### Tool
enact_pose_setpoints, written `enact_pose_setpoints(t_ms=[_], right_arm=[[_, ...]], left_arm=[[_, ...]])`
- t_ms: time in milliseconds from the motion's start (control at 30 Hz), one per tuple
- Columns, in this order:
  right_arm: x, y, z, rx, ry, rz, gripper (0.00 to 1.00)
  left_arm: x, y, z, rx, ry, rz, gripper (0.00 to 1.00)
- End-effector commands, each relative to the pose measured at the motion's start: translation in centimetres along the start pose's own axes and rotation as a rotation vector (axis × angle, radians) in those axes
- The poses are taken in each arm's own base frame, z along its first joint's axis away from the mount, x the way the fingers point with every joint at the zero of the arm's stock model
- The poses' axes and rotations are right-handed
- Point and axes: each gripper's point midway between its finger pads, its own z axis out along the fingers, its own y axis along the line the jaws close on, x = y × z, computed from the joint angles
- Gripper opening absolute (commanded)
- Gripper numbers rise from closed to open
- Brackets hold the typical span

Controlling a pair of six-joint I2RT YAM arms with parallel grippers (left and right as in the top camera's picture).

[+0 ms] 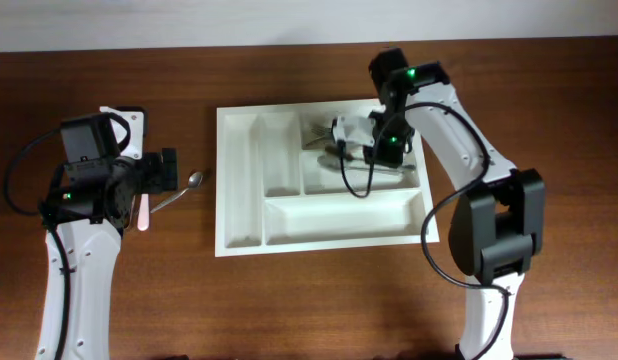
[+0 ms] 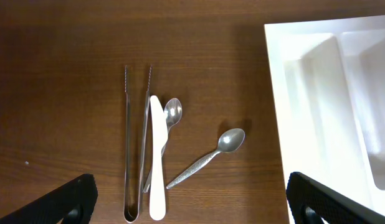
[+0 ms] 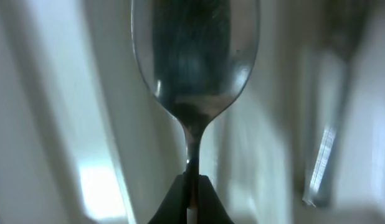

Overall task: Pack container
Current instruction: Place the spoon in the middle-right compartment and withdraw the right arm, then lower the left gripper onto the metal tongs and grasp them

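Tray (image 1: 241,200) lay on the bench (image 1: 549,110). Right claw (image 3: 191,198) pinched a spoon (image 3: 192,56) by its handle over the tray's middle right-hand compartment. Left claw (image 2: 195,206) spread wide above a white knife (image 2: 156,162), tray just to its right

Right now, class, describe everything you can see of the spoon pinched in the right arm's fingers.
The spoon looks like shiny grey metal: an oval bowl narrowing into a thin neck. In the right wrist view it points away from the dark fingers, which are shut on that neck; its handle is hidden. Nothing else seems to touch it. Behind it lie the blurred white walls of the container.
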Motion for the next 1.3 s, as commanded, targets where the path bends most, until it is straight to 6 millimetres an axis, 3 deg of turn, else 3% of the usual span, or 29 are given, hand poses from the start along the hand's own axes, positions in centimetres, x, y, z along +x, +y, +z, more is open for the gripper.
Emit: enact_pose_setpoints(t_ms=[0, 133, 167, 200, 233, 300, 367, 467, 600, 733, 767, 800, 900, 1033, 1167, 1267], right_arm=[[-0.9, 1.2, 0.5, -0.036, -0.034, -0.159, 0.04], [-1.1, 1.3, 0.6, -0.037, -0.036, -0.162, 0.06], [-1.1, 1.3, 0.6, -0.038, -0.036, -0.161, 0.31], [-1.1, 1.3, 0.6, -0.038, -0.036, -0.159, 0.45], [-1.1, 1.2, 0.6, -0.035, -0.036, -0.146, 0.66], [-1.2, 0.8, 0.5, -0.018, -0.036, -0.100, 0.99], [-1.1, -0.3, -0.4, 0.035, -0.011, -0.014, 0.99], [-0.9, -3.1, -4.1, 0.183, 0.005, 0.203, 0.99], [1.1, -8.0, -12.8, 0.444, -0.108, 0.596, 0.99], [7.1, -11.2, -21.6, 0.623, -0.318, 1.068, 0.99], [9.4, -11.6, -23.4, 0.654, -0.372, 1.211, 0.99], [13.6, -11.7, -25.6, 0.676, -0.458, 1.439, 0.99], [19.0, -10.9, -26.5, 0.609, -0.567, 1.682, 0.99], [24.1, -9.1, -25.2, 0.509, -0.591, 1.882, 0.99], [27.7, -7.6, -23.5, 0.475, -0.541, 1.985, 0.99], [29.2, -6.8, -22.5, 0.456, -0.517, 2.029, 0.99]], left_arm=[[-0.6, 0.2, -0.3, -0.004, -0.014, 0.012, 0.99], [-0.6, 0.2, -0.3, -0.004, -0.014, 0.012, 0.99], [-0.6, 0.2, -0.3, -0.004, -0.014, 0.012, 0.99], [-0.6, 0.2, -0.3, -0.004, -0.014, 0.012, 0.99], [-0.6, 0.2, -0.3, -0.004, -0.014, 0.011, 0.99], [-0.6, 0.0, -0.3, -0.001, -0.014, 0.014, 0.99], [-0.6, 0.0, -0.3, -0.001, -0.014, 0.014, 0.99], [-0.6, 0.0, -0.3, -0.001, -0.014, 0.014, 0.99], [-0.6, 0.0, -0.3, -0.001, -0.014, 0.014, 0.99], [-0.6, 0.0, -0.3, -0.001, -0.014, 0.014, 0.99], [-0.6, 0.0, -0.3, -0.001, -0.014, 0.014, 0.99], [-0.6, 0.0, -0.3, -0.001, -0.014, 0.014, 0.99], [-0.7, 0.0, -0.3, -0.001, -0.016, 0.014, 0.99], [-3.0, 0.4, -0.4, -0.014, -0.112, 0.017, 0.99], [-3.4, 0.1, -0.5, 0.004, -0.127, 0.005, 0.99], [-2.6, -1.9, -0.5, 0.120, -0.099, -0.036, 0.99]])
